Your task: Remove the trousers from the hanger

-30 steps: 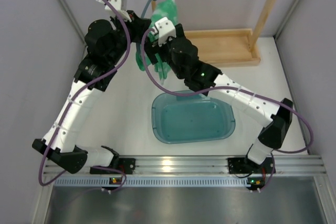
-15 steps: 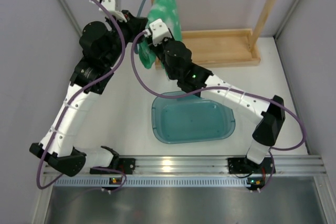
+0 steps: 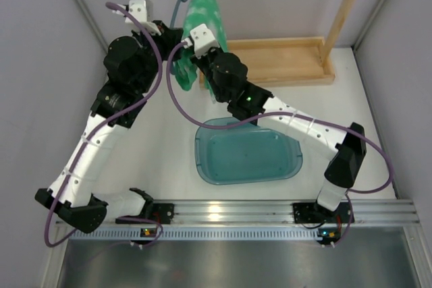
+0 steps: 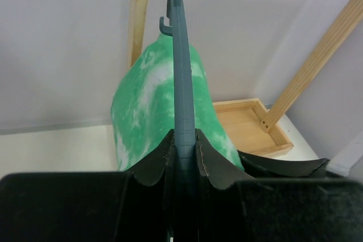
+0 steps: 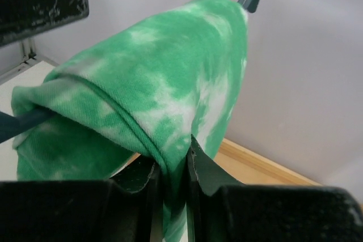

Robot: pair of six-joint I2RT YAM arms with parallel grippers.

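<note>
Clamping the hanger (image 4: 180,72) rod, left gripper (image 4: 184,141) is holding it up while right gripper (image 5: 172,164) is pinching the trousers (image 5: 170,83).

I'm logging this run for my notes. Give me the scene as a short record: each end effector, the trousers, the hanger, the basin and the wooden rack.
left end effector: shut on the rod of the hanger
right end effector: shut on a fold of the trousers
trousers: draped over the hanger, held up off the table
hanger: held in the air, cloth over it
basin: on the table near the arm bases, nothing in it
wooden rack: far right part of the table
task: trousers not yet off the hanger
</note>
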